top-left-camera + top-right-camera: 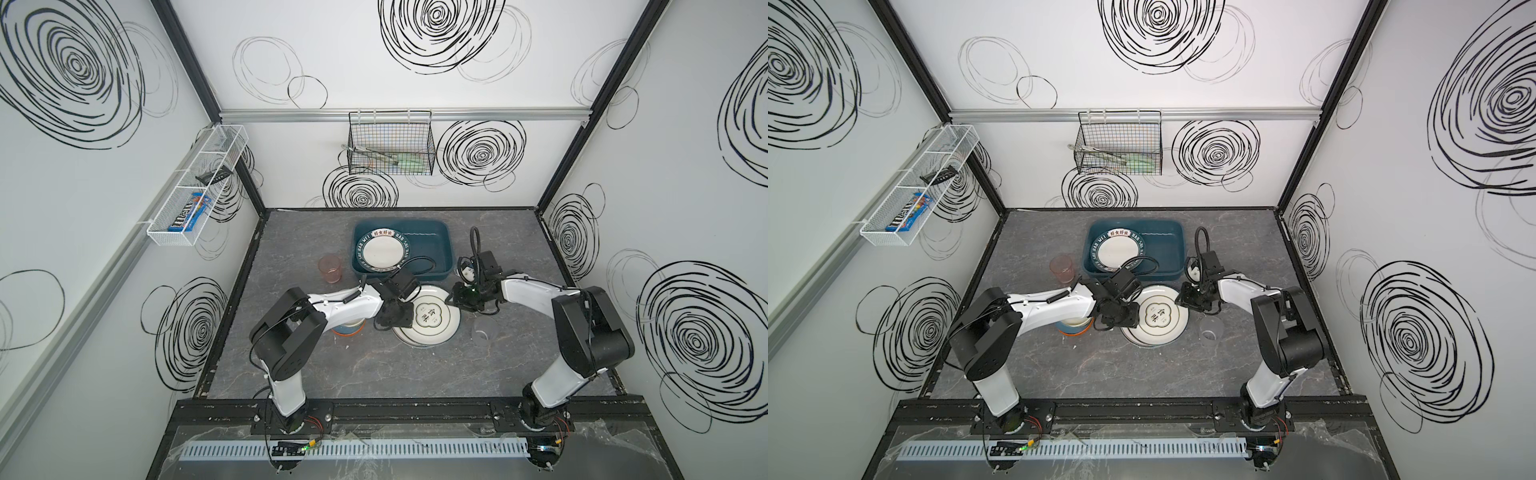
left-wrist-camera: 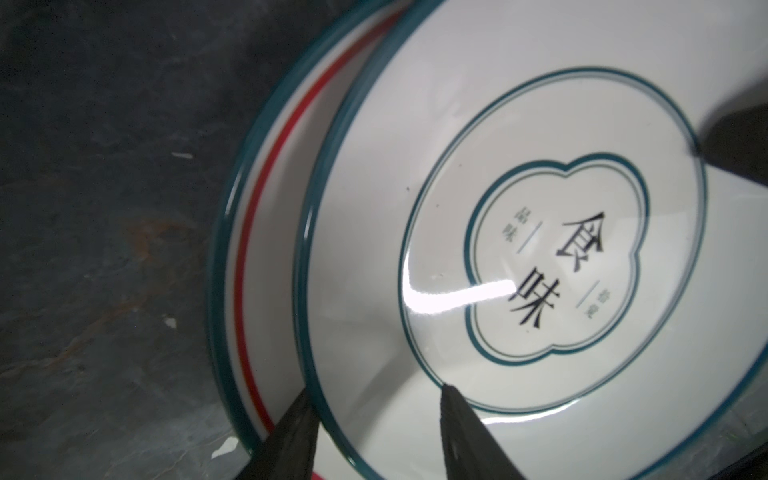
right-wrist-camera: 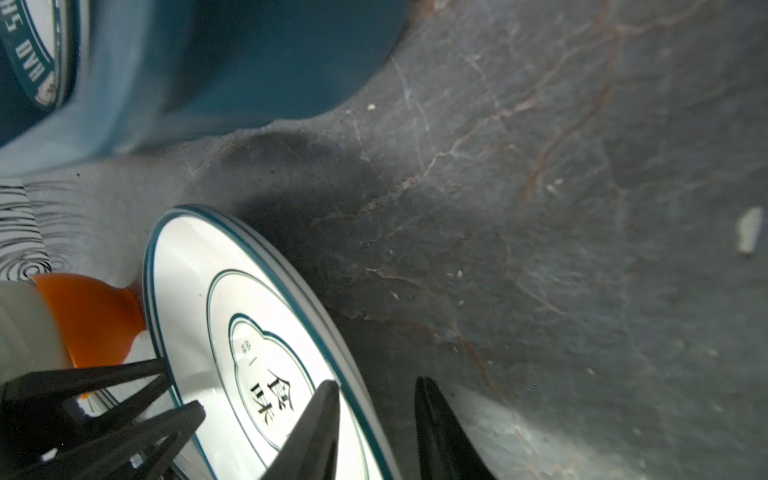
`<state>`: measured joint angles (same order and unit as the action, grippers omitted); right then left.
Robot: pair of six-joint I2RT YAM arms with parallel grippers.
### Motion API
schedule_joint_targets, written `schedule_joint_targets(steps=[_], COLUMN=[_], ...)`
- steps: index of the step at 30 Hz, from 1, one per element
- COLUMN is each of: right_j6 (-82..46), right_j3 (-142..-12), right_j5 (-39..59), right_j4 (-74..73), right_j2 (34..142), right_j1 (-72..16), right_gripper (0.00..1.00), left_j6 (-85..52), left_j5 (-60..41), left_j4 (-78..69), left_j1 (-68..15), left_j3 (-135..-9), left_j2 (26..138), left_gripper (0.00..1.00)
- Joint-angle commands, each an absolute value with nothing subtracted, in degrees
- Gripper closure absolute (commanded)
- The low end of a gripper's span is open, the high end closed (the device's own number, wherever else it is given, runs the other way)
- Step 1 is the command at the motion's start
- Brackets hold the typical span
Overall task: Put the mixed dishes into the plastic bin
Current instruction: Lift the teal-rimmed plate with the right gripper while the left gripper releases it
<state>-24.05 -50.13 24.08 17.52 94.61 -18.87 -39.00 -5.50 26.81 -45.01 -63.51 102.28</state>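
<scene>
Both pairs of jaws are standing apart, each straddling the rim of the top plate [image 1: 434, 318] from opposite sides. On the left gripper [image 2: 376, 390], one finger is sitting outside the rim and one on the white face. On the right gripper [image 3: 374, 382], one finger is hanging over the plate and one over the grey table [image 1: 374, 374]. This plate, printed with two black characters, is lying askew on a second plate [image 2: 249, 291] with a red ring, just in front of the teal bin [image 1: 436, 226]. A third plate [image 1: 382, 253] is lying in the bin's left half. Nested bowls [image 1: 1075, 328] are sitting under the left forearm. A pink tumbler [image 1: 330, 268] is standing left of the bin, and a clear tumbler [image 1: 484, 332] right of the plates.
</scene>
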Motion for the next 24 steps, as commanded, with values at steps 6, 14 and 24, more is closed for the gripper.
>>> schedule_joint_targets(steps=[6,14,24], right_j6=[-23.2,-22.7,-22.5], right_j3=[-50.0,-50.6,-51.1], right_j5=[22.8,22.6,26.0], right_j4=[20.0,21.1,20.9], right_j2=[91.4,89.9,84.8], right_j1=[-18.2,-18.1,-18.1], right_gripper=[0.78,0.91,1.0], left_j6=[-38.8,-39.3,-39.5], left_j5=[-6.2,-6.2,-5.6], left_j4=[24.9,24.6,26.5], left_j1=[-45.2,-44.8,-43.6], left_j3=[-63.6,-62.3,-62.4], left_j2=[101.6,99.6,93.2], left_gripper=[0.49,0.49,0.48])
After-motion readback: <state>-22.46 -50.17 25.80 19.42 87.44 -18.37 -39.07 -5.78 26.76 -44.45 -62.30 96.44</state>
